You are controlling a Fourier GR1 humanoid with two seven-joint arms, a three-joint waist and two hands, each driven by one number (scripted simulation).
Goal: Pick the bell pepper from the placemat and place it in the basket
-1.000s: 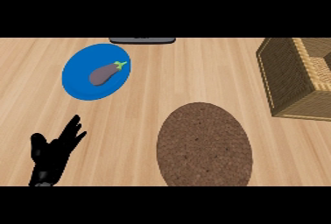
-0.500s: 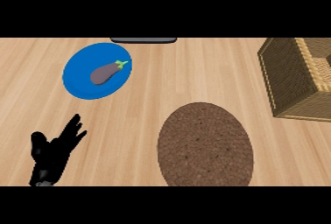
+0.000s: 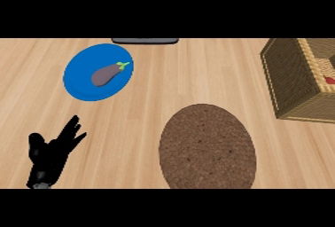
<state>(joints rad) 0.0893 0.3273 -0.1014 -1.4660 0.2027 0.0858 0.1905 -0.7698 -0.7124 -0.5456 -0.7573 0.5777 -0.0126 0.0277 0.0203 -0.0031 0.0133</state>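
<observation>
A brown oval placemat (image 3: pixel 206 146) lies on the wooden counter at the lower middle, and nothing rests on it. A wicker basket (image 3: pixel 291 84) stands at the right edge. Inside it, at the very edge of the view, a small red patch (image 3: pixel 329 80) shows; I cannot tell what it is. My left hand (image 3: pixel 51 153) rests open at the lower left, fingers pointing up and to the right, well apart from the placemat. My right hand does not appear in the view.
A blue plate (image 3: pixel 82 86) at the upper left carries a purple eggplant (image 3: pixel 104 74) with a green stem. A dark flat object (image 3: pixel 145 41) lies along the far edge of the counter.
The view is essentially unchanged, and the placemat and basket sit where they were. The left hand has moved slightly to the left.
</observation>
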